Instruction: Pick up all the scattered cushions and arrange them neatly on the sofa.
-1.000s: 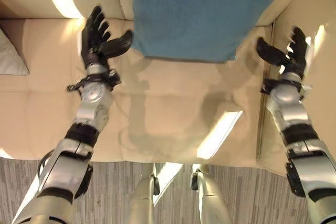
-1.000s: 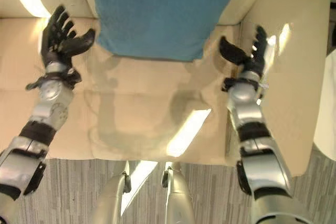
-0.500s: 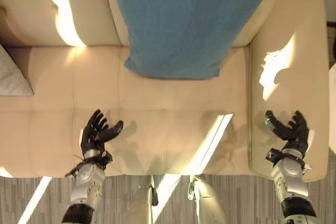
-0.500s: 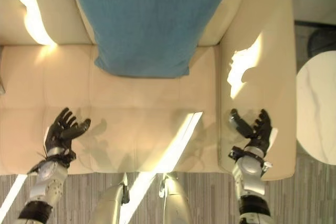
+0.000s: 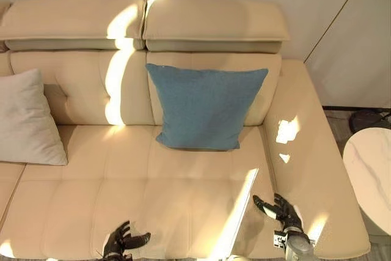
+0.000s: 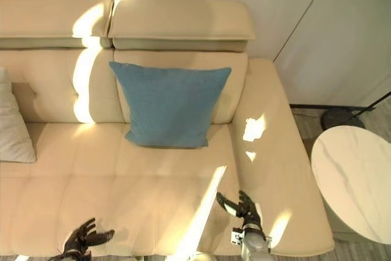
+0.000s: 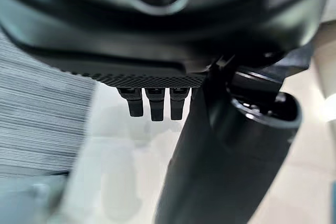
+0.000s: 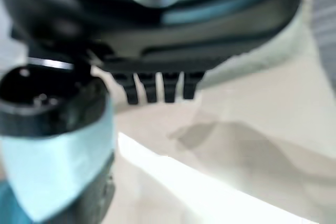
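A blue cushion [image 5: 204, 107] stands upright against the backrest of the beige sofa [image 5: 122, 181], at its right seat. A pale grey cushion [image 5: 27, 120] leans on the backrest at the left. My left hand [image 5: 121, 244] hovers over the seat's front edge, open and holding nothing. My right hand [image 5: 282, 209] is over the front right corner by the armrest, also open and holding nothing. In the wrist views the left hand [image 7: 231, 150] and the right hand [image 8: 58, 145] have straight fingers with bare sofa leather past them.
A round white marble side table [image 6: 354, 178] stands right of the sofa's wide armrest [image 5: 305, 151]. A dark lamp base [image 5: 366, 119] sits on the floor behind it. Strips of sunlight cross the seat.
The camera has pulled back and up, so more of the sofa and both cushions now show. Both hands have drawn away from the blue cushion to the seat's front edge, still open.
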